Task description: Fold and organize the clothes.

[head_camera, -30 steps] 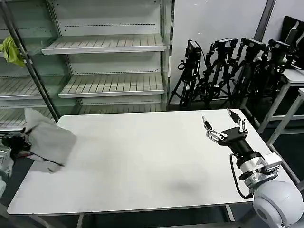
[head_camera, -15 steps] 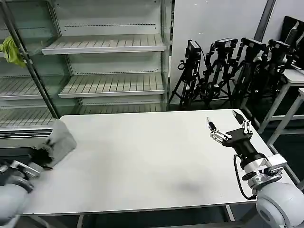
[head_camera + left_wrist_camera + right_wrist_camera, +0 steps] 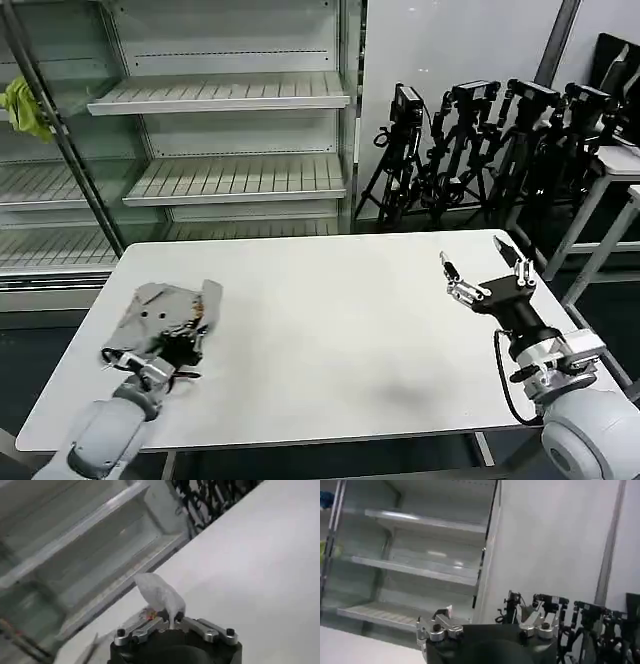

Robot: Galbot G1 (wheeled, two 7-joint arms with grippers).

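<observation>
Crumpled light grey cotton T-shirt (image 3: 160,310) lies bunched in soft folds near the left edge of the smooth white desk (image 3: 330,330), pinched by the closed left hand (image 3: 178,345). Farther right, the right hand (image 3: 483,272) hovers with metal fingers spread.

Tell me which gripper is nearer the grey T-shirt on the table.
Left. The left gripper is shut on the grey T-shirt at the table's left side. The right gripper hovers open over the far right side, well away from it.
</observation>
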